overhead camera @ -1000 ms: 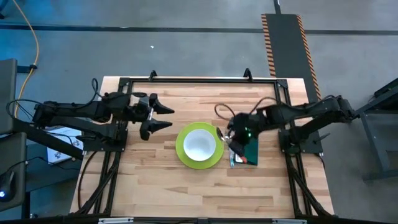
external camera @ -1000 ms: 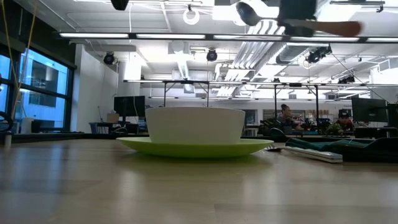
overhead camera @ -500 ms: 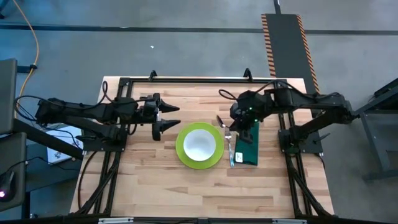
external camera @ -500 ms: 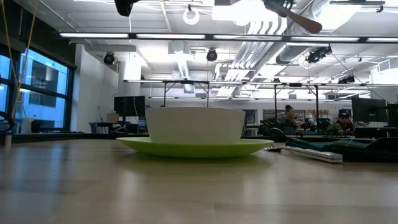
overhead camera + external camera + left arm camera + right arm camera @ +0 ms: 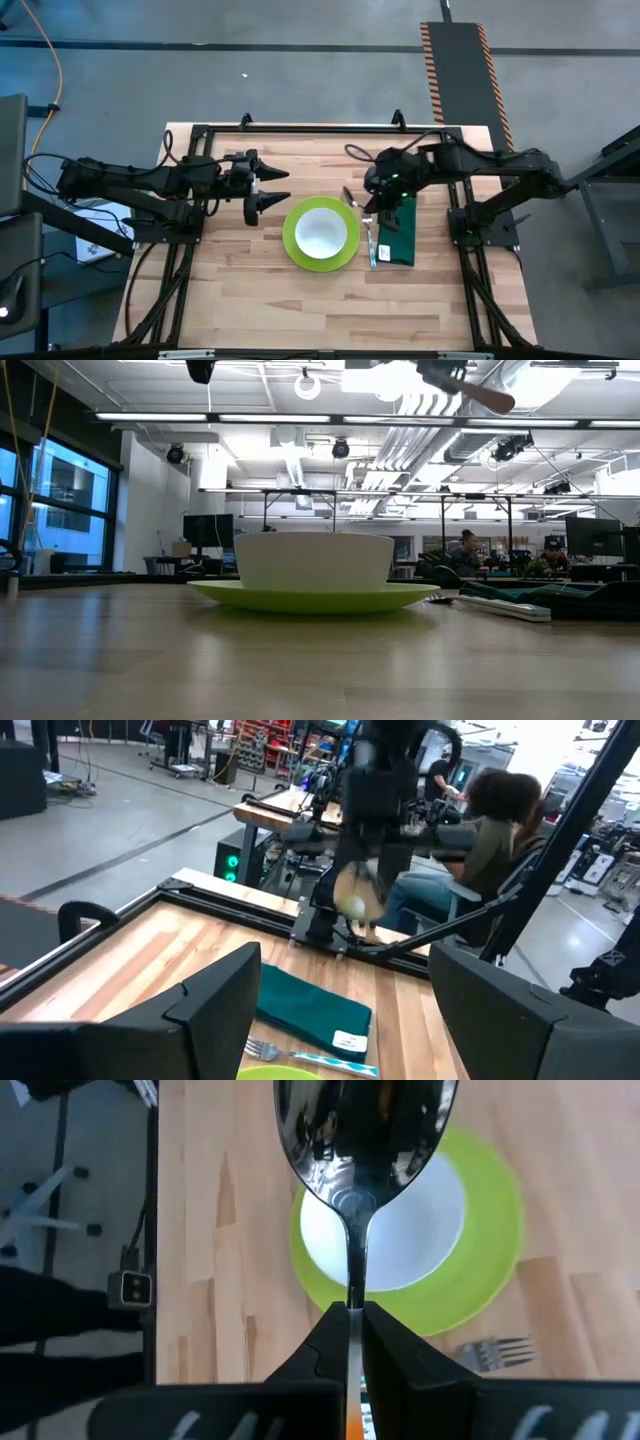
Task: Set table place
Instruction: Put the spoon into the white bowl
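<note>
the lime-green plate (image 5: 320, 235) sits near the middle of the wooden counter (image 5: 260, 300), and everything else is placed from it here. a white bowl (image 5: 320, 231) rests inside the plate, centred on it. just beside the plate, on the side toward the right arm, a silver fork (image 5: 371, 242) lies on the bare wood, and touching the fork's far side is a dark green folded napkin (image 5: 397, 232) with a small white tag.

the right tool (image 5: 366, 196) hangs above the counter just off the plate's rim, over the far end of the fork and napkin. its fingers (image 5: 325, 1342) are pinched tight on the thin neck of a spoon (image 5: 365, 1140); the shiny bowl of the spoon points out ahead of the tool, and a bit of orange handle shows between the fingers. in the right wrist view the spoon hangs over the plate and bowl, clear of both.

the left tool (image 5: 268, 187) waits on the plate's opposite side, near the rim but apart from it, its fingers (image 5: 200, 1005) spread wide and holding nothing.
</note>
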### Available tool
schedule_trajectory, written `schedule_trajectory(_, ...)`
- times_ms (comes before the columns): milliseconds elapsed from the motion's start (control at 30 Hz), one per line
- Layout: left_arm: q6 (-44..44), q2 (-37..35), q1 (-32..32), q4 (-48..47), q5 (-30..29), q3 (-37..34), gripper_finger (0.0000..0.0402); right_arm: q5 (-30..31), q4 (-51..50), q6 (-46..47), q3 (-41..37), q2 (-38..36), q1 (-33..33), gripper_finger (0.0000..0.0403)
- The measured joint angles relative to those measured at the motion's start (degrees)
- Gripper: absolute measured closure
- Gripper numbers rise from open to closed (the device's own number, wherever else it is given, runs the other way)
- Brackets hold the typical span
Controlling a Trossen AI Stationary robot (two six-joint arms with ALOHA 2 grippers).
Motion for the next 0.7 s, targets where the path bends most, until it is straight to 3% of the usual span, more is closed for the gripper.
schedule_trajectory(333,0.3,0.0,0.0,-0.3,0.1,0.0,0.0126,-3.8,-1.8,-1.9,1.5,17.2,1.9,0.0403)
schedule_trajectory(700,0.4,-0.9,0.0,-0.9,0.1,0.0,0.0126,2.1,-18.7,-12.2,21.7,37.5,4.0,0.0403)
